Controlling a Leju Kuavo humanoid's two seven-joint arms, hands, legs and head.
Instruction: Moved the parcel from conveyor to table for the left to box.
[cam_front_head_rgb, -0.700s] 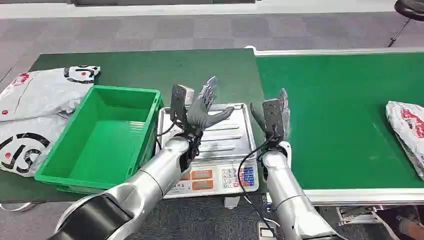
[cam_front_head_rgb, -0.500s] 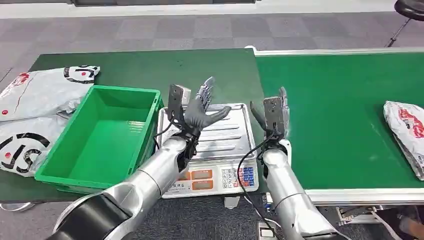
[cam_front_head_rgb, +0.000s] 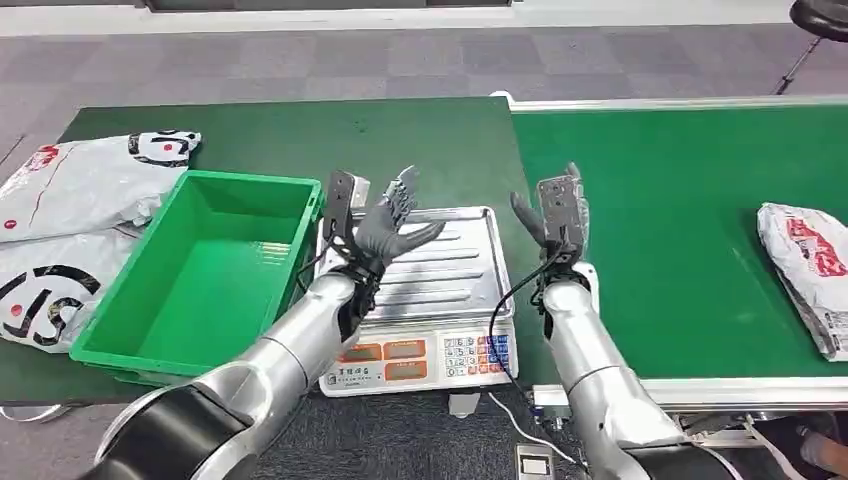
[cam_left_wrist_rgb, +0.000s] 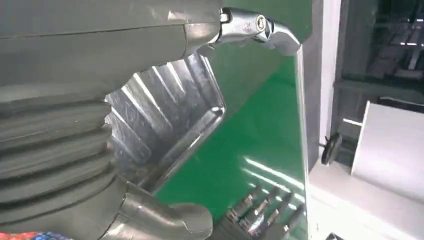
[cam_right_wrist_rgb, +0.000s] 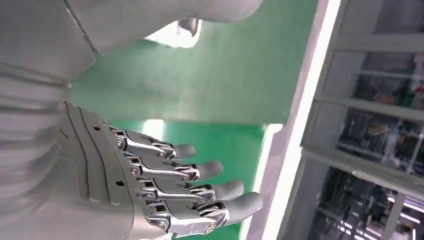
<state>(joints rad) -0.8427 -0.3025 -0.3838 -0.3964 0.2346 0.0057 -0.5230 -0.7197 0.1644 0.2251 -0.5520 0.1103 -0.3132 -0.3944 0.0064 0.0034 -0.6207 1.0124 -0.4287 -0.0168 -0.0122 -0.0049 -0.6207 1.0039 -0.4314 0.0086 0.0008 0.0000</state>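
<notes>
Both hands empty, fingers spread; left hand (cam_front_head_rgb: 385, 222) raised over the scale (cam_front_head_rgb: 425, 300) tray, right hand (cam_front_head_rgb: 557, 212) just right of the scale at the conveyor (cam_front_head_rgb: 660, 200) edge; parcel (cam_front_head_rgb: 808, 268) lies on the belt far right of the scale, well apart from both hands; green crate (cam_front_head_rgb: 205, 275) touching the scale's left side; two bags (cam_front_head_rgb: 75, 225) left of the crate.

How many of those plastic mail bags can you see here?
3. One parcel lies on the conveyor belt at right; two bags, and, lie on the table left of the green bin. Others may be out of frame.
</notes>
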